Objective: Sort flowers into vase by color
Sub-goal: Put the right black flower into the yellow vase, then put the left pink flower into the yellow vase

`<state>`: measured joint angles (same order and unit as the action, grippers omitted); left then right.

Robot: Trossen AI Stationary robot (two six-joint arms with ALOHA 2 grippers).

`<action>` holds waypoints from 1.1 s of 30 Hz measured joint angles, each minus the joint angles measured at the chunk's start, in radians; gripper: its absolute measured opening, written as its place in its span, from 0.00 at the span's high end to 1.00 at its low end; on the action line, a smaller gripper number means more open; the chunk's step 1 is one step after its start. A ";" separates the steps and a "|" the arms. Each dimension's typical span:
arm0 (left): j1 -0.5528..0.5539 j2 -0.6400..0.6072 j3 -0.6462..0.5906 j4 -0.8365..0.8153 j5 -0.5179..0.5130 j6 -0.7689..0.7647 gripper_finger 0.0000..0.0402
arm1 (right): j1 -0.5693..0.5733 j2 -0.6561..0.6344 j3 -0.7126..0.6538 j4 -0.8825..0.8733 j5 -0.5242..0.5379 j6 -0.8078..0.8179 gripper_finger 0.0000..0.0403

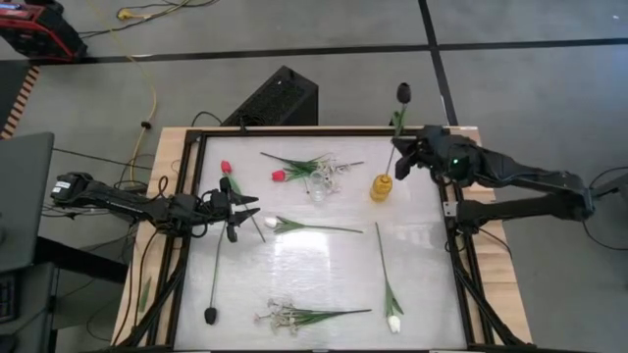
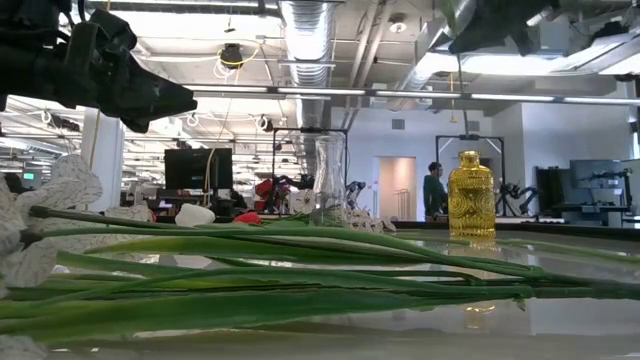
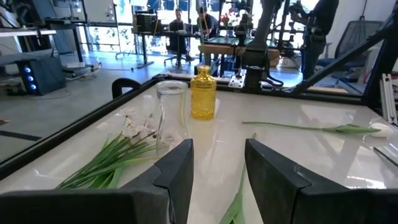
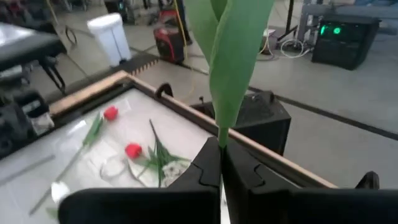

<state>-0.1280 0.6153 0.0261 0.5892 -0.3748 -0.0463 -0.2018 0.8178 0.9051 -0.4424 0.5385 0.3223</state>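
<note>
Overhead, the dark purple flower [image 1: 403, 93] stood nearly upright above the yellow vase [image 1: 381, 186] at the far right part of the worktop [image 1: 324, 265], its stem running down toward the vase's neck; whether the stem end was inside the neck could not be made out. The right gripper [image 1: 404, 163] had its jaws pressed shut on that stem, and in its wrist view a broad green leaf [image 4: 231, 56] filled the middle and hid the bloom. The clear vase [image 1: 319, 188] stood left of the yellow one, hard to pick out against the white surface. Two red tulips [image 1: 278, 176], white tulips [image 1: 393, 322], a white blossom sprig [image 1: 280, 316] and another dark flower [image 1: 210, 315] lay scattered on the worktop. The left gripper [image 1: 247, 210] hovered near the left edge, jaws partly apart and holding nothing. In the low view, foreground stems blocked most of the table.
</note>
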 joint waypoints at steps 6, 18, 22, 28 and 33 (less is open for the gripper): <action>0.000 0.000 0.000 0.000 -0.004 0.000 0.67 | 0.019 0.049 0.000 0.006 0.056 -0.010 0.93; 0.000 0.000 0.000 -0.007 -0.003 0.000 0.67 | 0.019 0.124 -0.004 -0.034 0.065 0.049 0.92; 0.000 0.000 0.000 -0.021 -0.004 -0.001 0.67 | 0.034 0.137 -0.052 -0.018 0.067 0.069 0.92; 0.000 0.000 0.000 -0.022 -0.004 -0.001 0.67 | 0.083 0.137 -0.126 -0.004 0.065 0.101 0.88; 0.000 0.000 0.000 -0.023 -0.005 -0.001 0.67 | 0.129 0.137 -0.141 -0.025 0.065 0.123 0.84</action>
<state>-0.1280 0.6151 0.0261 0.5667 -0.3798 -0.0471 -0.0724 0.9546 0.7643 -0.4678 0.6037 0.4450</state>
